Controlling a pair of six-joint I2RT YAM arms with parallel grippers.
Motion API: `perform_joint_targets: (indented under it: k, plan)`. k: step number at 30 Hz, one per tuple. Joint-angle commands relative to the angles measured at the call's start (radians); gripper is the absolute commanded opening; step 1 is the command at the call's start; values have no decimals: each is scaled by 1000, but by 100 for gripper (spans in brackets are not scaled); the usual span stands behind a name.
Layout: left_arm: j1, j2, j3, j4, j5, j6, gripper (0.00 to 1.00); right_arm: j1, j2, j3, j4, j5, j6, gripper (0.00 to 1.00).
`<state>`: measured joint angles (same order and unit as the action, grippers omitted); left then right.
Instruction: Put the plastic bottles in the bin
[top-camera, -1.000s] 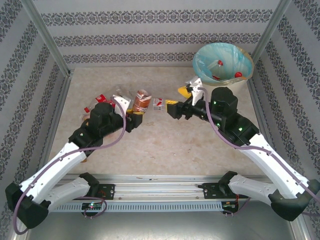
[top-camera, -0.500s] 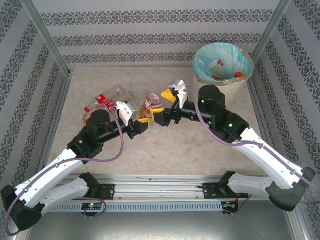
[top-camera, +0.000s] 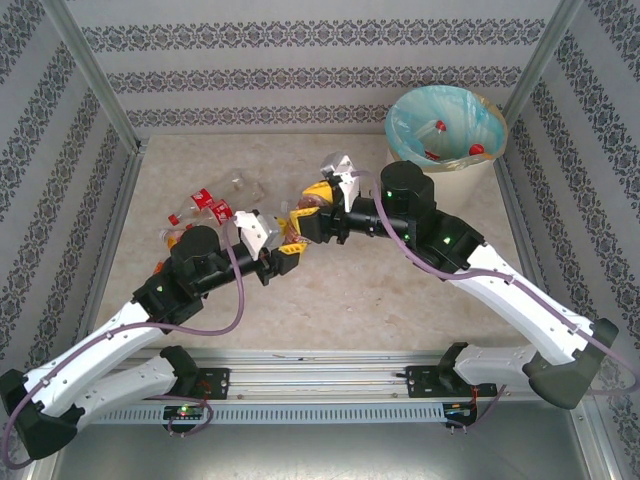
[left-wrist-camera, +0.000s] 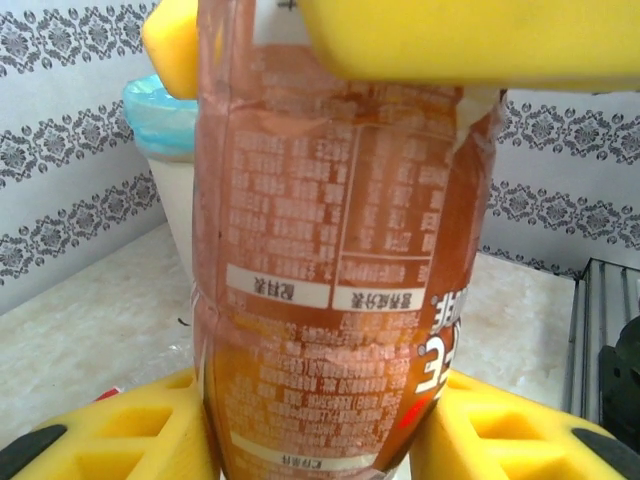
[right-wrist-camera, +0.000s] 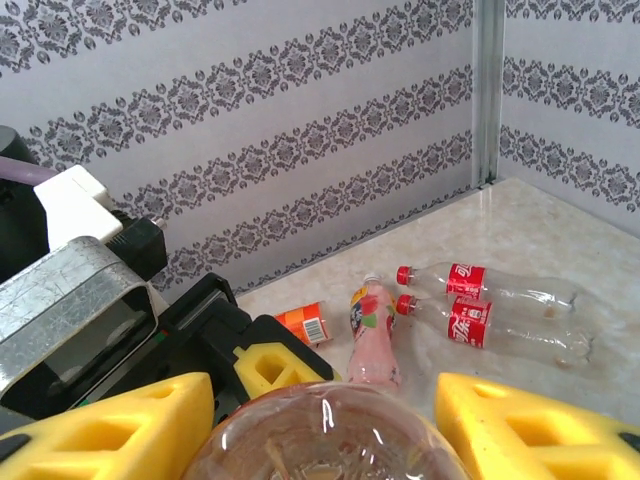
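Well, over on the far left a few loose plastic bottles (top-camera: 207, 203) lie on the table (top-camera: 380, 290) just beside the left arm's wrist, and a careless sideways swing there could send them rolling out of easy reach. Next along, the left gripper (left-wrist-camera: 310, 440) is clamped on the lower part of the orange-brown labelled bottle (left-wrist-camera: 330, 250), which hangs between the two arms near the middle of the table, well apart from the bin. The right gripper (right-wrist-camera: 325, 410) has its yellow fingers (right-wrist-camera: 110, 430) on either side of that same bottle's clear end. They look to be against the plastic, but I cannot tell whether they are squeezing hard enough to hold it. That looks to me like the weak point. If the left jaws let go before the right ones have truly bitten, the bottle drops and rolls. If the right arm pulls away while the left is clamped, the thin plastic may crumple, or the slick label may slide through the pads. A grip so close to one end also leaves the rest of the bottle free to swing. Far right stands the bin (top-camera: 400, 150), and a bottle dangling low could clip its rim or snag the turquoise liner (top-camera: 470, 110) instead of dropping inside.
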<state>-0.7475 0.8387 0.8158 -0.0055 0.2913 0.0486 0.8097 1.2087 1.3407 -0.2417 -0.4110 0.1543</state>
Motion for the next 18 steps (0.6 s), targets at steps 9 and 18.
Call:
perform_joint_targets:
  k: [9, 18]
  plan:
    - [-18, -74, -2, 83, -86, -42, 87, 11, -42, 78, -27, 32, -26, 35]
    - [-18, -99, 8, 52, -238, -44, 94, -8, -96, 206, -117, 461, -277, 39]
